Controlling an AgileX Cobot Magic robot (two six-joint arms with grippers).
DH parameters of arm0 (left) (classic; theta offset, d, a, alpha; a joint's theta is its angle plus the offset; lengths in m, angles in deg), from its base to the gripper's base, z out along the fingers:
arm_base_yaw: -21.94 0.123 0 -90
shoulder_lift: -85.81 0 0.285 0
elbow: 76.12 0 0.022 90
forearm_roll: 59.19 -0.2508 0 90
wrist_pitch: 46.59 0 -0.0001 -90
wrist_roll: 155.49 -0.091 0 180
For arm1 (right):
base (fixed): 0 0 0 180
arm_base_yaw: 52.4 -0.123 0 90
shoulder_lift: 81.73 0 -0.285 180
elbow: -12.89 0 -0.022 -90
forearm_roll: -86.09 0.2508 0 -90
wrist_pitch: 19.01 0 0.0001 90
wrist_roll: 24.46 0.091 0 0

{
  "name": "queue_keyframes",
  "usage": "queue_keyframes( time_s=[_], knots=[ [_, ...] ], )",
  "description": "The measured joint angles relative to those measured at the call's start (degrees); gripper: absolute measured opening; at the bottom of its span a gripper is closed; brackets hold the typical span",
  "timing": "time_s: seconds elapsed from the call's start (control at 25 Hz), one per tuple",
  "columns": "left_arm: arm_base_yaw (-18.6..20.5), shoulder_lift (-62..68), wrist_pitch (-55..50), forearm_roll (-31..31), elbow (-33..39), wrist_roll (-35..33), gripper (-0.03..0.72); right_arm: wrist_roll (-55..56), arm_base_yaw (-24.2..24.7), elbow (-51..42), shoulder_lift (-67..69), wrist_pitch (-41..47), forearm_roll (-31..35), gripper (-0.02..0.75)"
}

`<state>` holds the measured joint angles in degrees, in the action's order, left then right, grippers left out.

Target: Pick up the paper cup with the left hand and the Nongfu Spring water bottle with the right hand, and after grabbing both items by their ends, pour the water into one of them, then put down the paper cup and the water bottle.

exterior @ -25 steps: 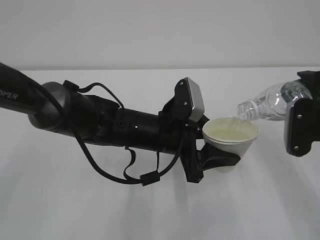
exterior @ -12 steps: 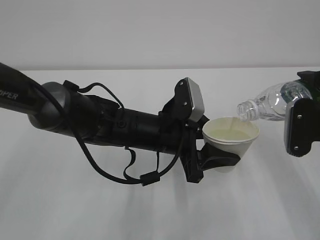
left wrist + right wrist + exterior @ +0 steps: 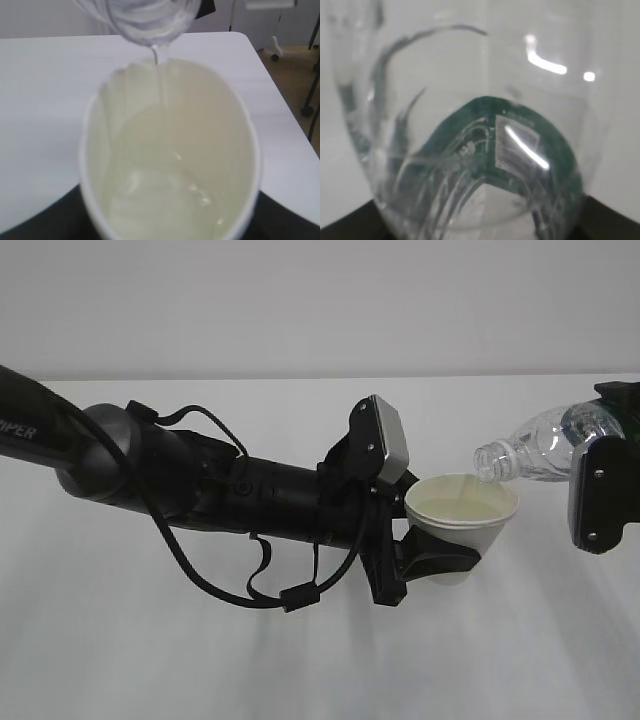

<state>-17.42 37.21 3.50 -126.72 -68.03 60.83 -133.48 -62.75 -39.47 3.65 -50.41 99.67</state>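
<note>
My left gripper (image 3: 440,562) is shut on the lower body of the white paper cup (image 3: 462,518), held upright above the table. The cup (image 3: 170,165) holds pale liquid partway up. My right gripper (image 3: 598,470), at the right edge, is shut on the base end of the clear Nongfu Spring water bottle (image 3: 535,452). The bottle lies tipped, its open mouth (image 3: 487,462) just over the cup's far rim. A thin stream of water (image 3: 161,75) falls from the mouth into the cup. In the right wrist view the bottle (image 3: 445,100) fills the frame, its green label (image 3: 550,145) showing and the fingers mostly hidden.
The white table (image 3: 300,660) lies beneath both arms, against a plain white wall. In the left wrist view the table's right edge (image 3: 280,110) drops to a tan floor where a chair wheel (image 3: 274,54) stands.
</note>
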Motion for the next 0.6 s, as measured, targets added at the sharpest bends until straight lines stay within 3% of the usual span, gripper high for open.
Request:
queue_keyframes(
  time_s=[0.6],
  knots=[
    [0.0,0.0,0.0,0.0,0.0,0.0,0.412,0.0,0.0,0.0,0.0,0.0,0.0,0.430]
  ],
)
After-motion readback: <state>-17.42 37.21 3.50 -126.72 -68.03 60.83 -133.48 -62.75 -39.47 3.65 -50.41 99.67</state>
